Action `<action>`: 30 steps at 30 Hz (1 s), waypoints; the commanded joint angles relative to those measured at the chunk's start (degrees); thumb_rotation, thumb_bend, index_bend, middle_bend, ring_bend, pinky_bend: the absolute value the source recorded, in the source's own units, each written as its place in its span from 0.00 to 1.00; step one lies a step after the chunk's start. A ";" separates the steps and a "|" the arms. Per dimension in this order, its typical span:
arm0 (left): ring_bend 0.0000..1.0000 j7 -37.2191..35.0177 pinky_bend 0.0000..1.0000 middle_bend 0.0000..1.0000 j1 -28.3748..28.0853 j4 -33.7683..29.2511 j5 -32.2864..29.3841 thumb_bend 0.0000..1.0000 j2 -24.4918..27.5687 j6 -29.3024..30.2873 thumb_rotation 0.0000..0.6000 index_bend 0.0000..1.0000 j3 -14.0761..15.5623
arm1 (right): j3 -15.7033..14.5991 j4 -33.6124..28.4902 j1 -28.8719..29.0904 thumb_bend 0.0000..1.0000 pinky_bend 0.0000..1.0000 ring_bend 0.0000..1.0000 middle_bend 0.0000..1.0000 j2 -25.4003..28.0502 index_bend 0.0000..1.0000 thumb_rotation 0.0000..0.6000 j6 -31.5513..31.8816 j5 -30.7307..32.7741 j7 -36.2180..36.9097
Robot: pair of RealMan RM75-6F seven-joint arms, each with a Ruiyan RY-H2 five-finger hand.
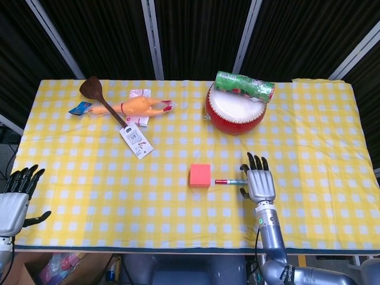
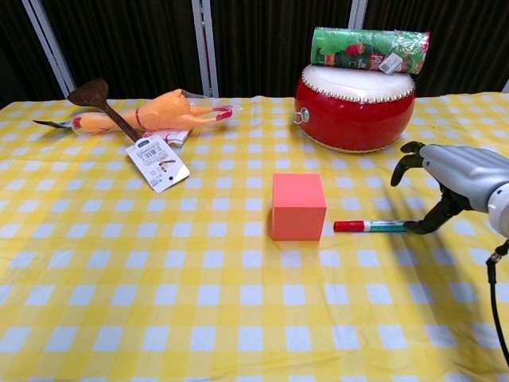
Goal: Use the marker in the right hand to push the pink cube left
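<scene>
The pink cube (image 1: 200, 176) (image 2: 298, 206) sits mid-table on the yellow checked cloth. Just to its right lies the marker (image 1: 228, 181) (image 2: 372, 226), red cap toward the cube, flat on the cloth. My right hand (image 1: 257, 183) (image 2: 457, 179) hovers over the marker's far end with its fingers spread; the thumb reaches down beside the marker's tail, and nothing is held. My left hand (image 1: 14, 199) stays open at the table's front left corner, seen only in the head view.
A red drum (image 1: 235, 110) (image 2: 355, 107) with a green roll (image 1: 244, 85) (image 2: 369, 48) on top stands behind the cube. A rubber chicken (image 1: 136, 108) (image 2: 155, 112), a wooden spoon (image 1: 98, 98) and a tag (image 1: 136, 141) lie at the back left.
</scene>
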 commanded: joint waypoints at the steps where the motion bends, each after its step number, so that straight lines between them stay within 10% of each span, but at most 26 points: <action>1: 0.00 -0.07 0.00 0.00 0.03 -0.07 -0.02 0.00 0.01 0.02 1.00 0.00 0.02 | 0.57 0.66 0.29 0.32 0.00 0.00 0.04 -0.08 0.37 1.00 -0.42 0.83 0.68; 30: 0.00 -0.90 0.00 0.00 -0.07 -0.53 -0.65 0.00 0.45 -0.58 1.00 0.00 0.02 | -0.29 10.38 1.27 0.32 0.00 0.00 0.11 -4.01 0.47 1.00 -2.86 1.14 5.08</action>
